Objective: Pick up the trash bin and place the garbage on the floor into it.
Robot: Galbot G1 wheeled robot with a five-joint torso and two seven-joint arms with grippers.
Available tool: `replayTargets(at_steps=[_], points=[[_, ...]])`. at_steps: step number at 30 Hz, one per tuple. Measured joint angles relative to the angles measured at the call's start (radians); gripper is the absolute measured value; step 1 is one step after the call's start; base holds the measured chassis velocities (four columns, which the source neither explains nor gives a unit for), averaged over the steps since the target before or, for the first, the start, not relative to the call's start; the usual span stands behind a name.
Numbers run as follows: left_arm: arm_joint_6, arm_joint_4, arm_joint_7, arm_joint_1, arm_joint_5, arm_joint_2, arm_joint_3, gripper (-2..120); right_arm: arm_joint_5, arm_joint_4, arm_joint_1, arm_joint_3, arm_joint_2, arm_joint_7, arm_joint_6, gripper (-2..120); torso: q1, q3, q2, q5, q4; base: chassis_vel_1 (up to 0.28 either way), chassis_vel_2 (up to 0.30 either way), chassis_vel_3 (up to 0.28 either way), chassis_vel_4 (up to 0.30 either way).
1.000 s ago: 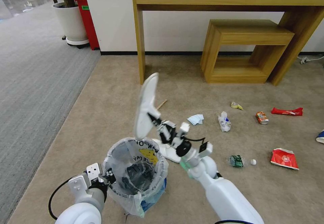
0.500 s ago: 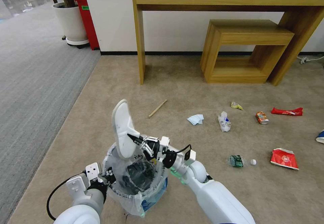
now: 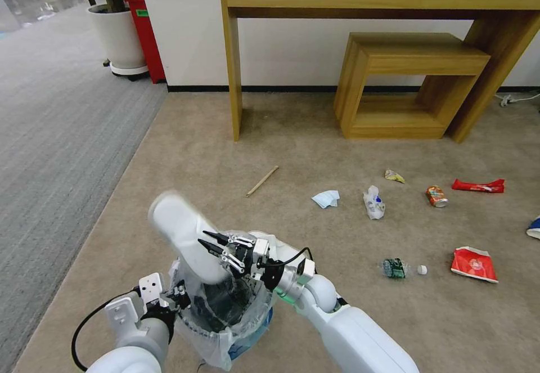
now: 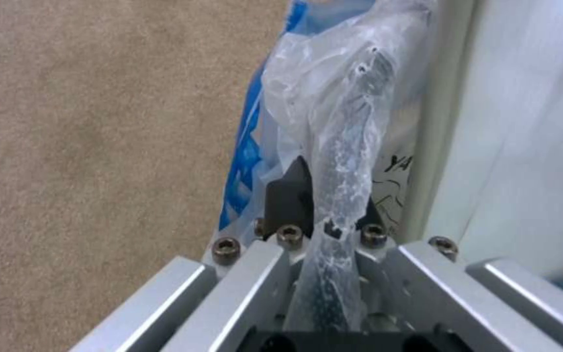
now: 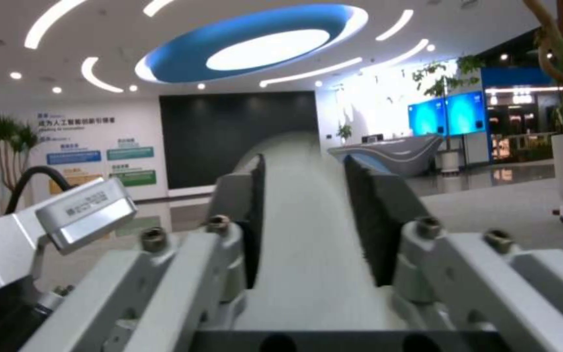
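Observation:
The trash bin (image 3: 225, 311), lined with a crinkly clear bag, stands on the beige floor (image 3: 185, 153) in front of me. My left gripper (image 3: 179, 295) is shut on its near rim; the left wrist view shows the fingers (image 4: 288, 195) clamping the bagged rim (image 4: 343, 146). My right gripper (image 3: 214, 242) is opening to release a white slipper (image 3: 183, 235), tilted over the bin's mouth; the right wrist view has the slipper (image 5: 308, 234) between both pads. More garbage lies to the right: a wooden stick (image 3: 261, 181), tissue pack (image 3: 326, 198), crumpled white plastic (image 3: 374, 202), can (image 3: 436, 196), green bottle (image 3: 395, 268) and red wrappers (image 3: 474, 264).
A wooden desk (image 3: 233, 80) and a low wooden bench (image 3: 405, 80) stand against the far wall. A white plant pot (image 3: 119, 38) and a tall red bin (image 3: 147, 35) sit at the back left beside the grey ribbed carpet (image 3: 56, 136). A cable lies at the far right (image 3: 514, 99).
My right gripper has swung the slipper down and to the left, from upright beyond the bin to tilted over its opening. The left gripper keeps its hold on the rim.

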Motion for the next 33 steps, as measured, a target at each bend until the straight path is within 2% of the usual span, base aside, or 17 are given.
replayTargets(at_steps=[2, 5, 7, 9, 10, 12, 14, 17, 18, 19, 21, 23, 25, 27, 29, 33], points=[[0.000, 0.000, 0.000, 0.000, 0.002, -0.001, 0.002, 0, 0.000, 0.008, -0.006, 0.002, -0.005, 0.000, 0.000, 43, 0.000, 0.000, 0.000, 0.0000, -0.0001, 0.000, 0.000, 0.000, 0.000], [0.000, 0.001, 0.001, 0.001, 0.010, -0.003, 0.007, 0, -0.001, 0.034, -0.023, 0.016, -0.019, -0.001, 0.002, 59, 0.000, 0.000, 0.000, 0.0000, 0.0000, 0.000, 0.000, 0.000, 0.000], [0.000, 0.002, 0.002, 0.001, 0.012, -0.004, 0.009, 0, -0.001, 0.041, -0.026, 0.021, -0.021, -0.002, 0.003, 61, 0.000, 0.000, 0.000, 0.0001, 0.0000, 0.000, 0.000, 0.000, 0.000], [0.000, 0.003, 0.003, 0.001, 0.014, -0.005, 0.010, 0, -0.001, 0.056, -0.032, 0.035, -0.026, 0.012, 0.002, 72, 0.000, 0.000, 0.000, 0.0000, -0.0001, 0.000, 0.000, 0.000, 0.000], [0.000, 0.003, 0.003, 0.001, 0.014, -0.005, 0.010, 0, -0.001, 0.056, -0.032, 0.035, -0.026, 0.012, 0.002, 72, 0.000, 0.000, 0.000, 0.0000, -0.0001, 0.000, 0.000, 0.000, 0.000], [0.000, 0.003, 0.004, -0.002, 0.014, -0.004, 0.007, 0, -0.005, 0.082, -0.036, 0.062, -0.032, 0.077, -0.020, 82, 0.000, 0.000, 0.000, 0.0001, 0.0000, 0.000, 0.000, 0.000, 0.000], [0.000, 0.003, 0.004, -0.004, 0.013, -0.004, 0.003, 0, -0.010, 0.094, -0.039, 0.073, -0.035, 0.106, -0.033, 85, 0.000, 0.000, 0.000, 0.0001, 0.0000, 0.000, 0.000, 0.000, 0.000], [0.000, 0.000, 0.004, -0.015, -0.008, 0.006, -0.025, 0, -0.061, 0.173, -0.063, 0.139, -0.053, 0.285, -0.099, 99, 0.000, 0.000, 0.000, 0.0000, 0.0000, 0.000, 0.000, 0.000, 0.000], [0.000, 0.000, 0.004, -0.015, -0.008, 0.006, -0.025, 0, -0.061, 0.173, -0.063, 0.139, -0.053, 0.285, -0.099, 99, 0.000, 0.000, 0.000, 0.0000, 0.0000, 0.000, 0.000, 0.000, 0.000], [0.000, -0.002, 0.003, -0.019, -0.015, 0.010, -0.033, 0, -0.078, 0.195, -0.069, 0.156, -0.057, 0.333, -0.119, 99, 0.000, 0.000, 0.000, 0.0001, 0.0000, 0.000, 0.000, 0.000, 0.000], [-0.001, -0.010, -0.008, -0.036, -0.044, 0.021, -0.058, 0, -0.130, 0.257, -0.091, 0.200, -0.071, 0.533, -0.186, 100, 0.000, 0.000, 0.000, 0.0001, 0.0000, 0.000, 0.000, 0.000, 0.000], [-0.001, -0.011, -0.010, -0.039, -0.049, 0.023, -0.062, 0, -0.135, 0.265, -0.094, 0.207, -0.073, 0.558, -0.194, 100, 0.000, 0.000, 0.000, 0.0001, -0.0001, 0.000, 0.000, 0.000, 0.000], [-0.001, -0.017, -0.027, -0.058, -0.084, 0.032, -0.084, 0, -0.175, 0.309, -0.128, 0.277, -0.089, 0.685, -0.217, 100, 0.000, 0.000, 0.000, 0.0001, 0.0000, 0.000, 0.000, 0.000, 0.000], [-0.001, -0.018, -0.028, -0.059, -0.087, 0.033, -0.086, 0, -0.183, 0.313, -0.135, 0.285, -0.092, 0.698, -0.215, 100, 0.000, 0.000, 0.000, 0.0001, 0.0000, 0.000, 0.000, 0.000, 0.000], [-0.001, -0.022, -0.037, -0.065, -0.097, 0.040, -0.103, 0, -0.229, 0.352, -0.194, 0.353, -0.099, 0.769, -0.202, 100, 0.000, 0.000, 0.000, 0.0000, 0.0000, 0.000, 0.000, 0.000, 0.000], [-0.001, -0.030, -0.040, -0.063, -0.097, 0.043, -0.112, 0, -0.238, 0.392, -0.254, 0.400, -0.090, 0.827, -0.205, 100, 0.000, 0.000, 0.000, 0.0003, 0.0000, 0.000, 0.000, 0.000, 0.000]])
